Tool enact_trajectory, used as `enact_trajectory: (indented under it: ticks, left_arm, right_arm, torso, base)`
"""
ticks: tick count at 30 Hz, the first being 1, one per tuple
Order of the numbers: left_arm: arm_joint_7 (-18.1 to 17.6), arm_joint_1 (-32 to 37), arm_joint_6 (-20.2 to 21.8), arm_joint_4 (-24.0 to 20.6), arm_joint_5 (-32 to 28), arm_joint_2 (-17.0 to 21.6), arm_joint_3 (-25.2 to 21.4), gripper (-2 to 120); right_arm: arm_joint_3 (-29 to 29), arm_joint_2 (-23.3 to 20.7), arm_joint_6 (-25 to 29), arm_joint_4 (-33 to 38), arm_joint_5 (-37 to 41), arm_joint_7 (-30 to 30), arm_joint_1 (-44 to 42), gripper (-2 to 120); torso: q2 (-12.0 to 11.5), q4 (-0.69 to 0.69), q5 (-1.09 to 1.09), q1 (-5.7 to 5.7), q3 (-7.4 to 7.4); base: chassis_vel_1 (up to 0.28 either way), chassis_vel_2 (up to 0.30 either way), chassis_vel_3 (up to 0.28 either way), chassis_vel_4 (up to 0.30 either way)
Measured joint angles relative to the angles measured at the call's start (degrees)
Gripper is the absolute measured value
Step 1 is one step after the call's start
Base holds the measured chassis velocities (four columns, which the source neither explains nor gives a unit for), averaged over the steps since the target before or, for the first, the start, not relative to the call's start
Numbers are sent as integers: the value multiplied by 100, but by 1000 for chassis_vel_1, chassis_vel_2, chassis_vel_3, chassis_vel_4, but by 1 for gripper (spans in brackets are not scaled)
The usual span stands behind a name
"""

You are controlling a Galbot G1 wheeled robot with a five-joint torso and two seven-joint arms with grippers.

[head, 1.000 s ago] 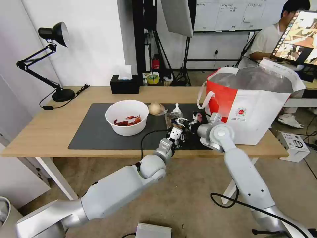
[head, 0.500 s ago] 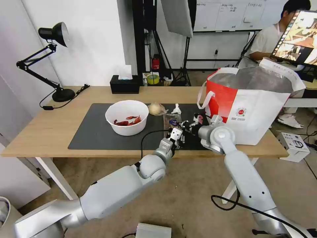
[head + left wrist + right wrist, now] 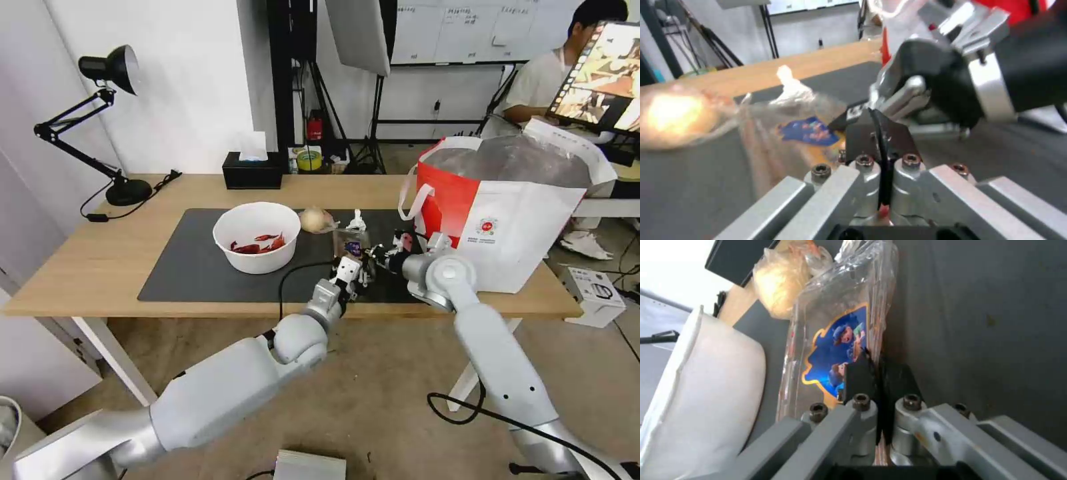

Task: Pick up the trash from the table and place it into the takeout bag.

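While the left arm has drawn slightly back since a second ago, I see its left gripper (image 3: pixel 352 268) pinched together with nothing between the pads, just beside the clear plastic tray (image 3: pixel 351 241). That tray stands tilted on the dark mat (image 3: pixel 193 267), clamped along its edge by the right gripper (image 3: pixel 876 373). Left of it the white bowl (image 3: pixel 257 237) is unmoved; open mat lies between. Rightmost, the takeout bag (image 3: pixel 507 220) stands at the table (image 3: pixel 87 267) edge.

Robot body: two glossy silver-grey arms, rounded joints, black cables. Left tool (image 3: pixel 351 266) and right tool (image 3: pixel 379 255): silver links, hex screws, black pads.
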Motion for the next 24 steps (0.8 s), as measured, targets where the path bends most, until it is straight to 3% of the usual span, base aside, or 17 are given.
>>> enact_trajectory:
  ticks: [15,24]
  left_arm:
    - [22,507,23,-450,51,286,-440,0]
    - [22,1104,-28,-961,190,570,-1051,0]
  right_arm:
    - [14,11,12,-6,-8,-83,66,0]
    - [99,-75,35,313,-9,-252,0,0]
  torso:
    - [-1,0,1,1,2]
    - [-2,1,1,2,2]
  base:
    - [0,0,0,0]
    - [0,0,0,0]
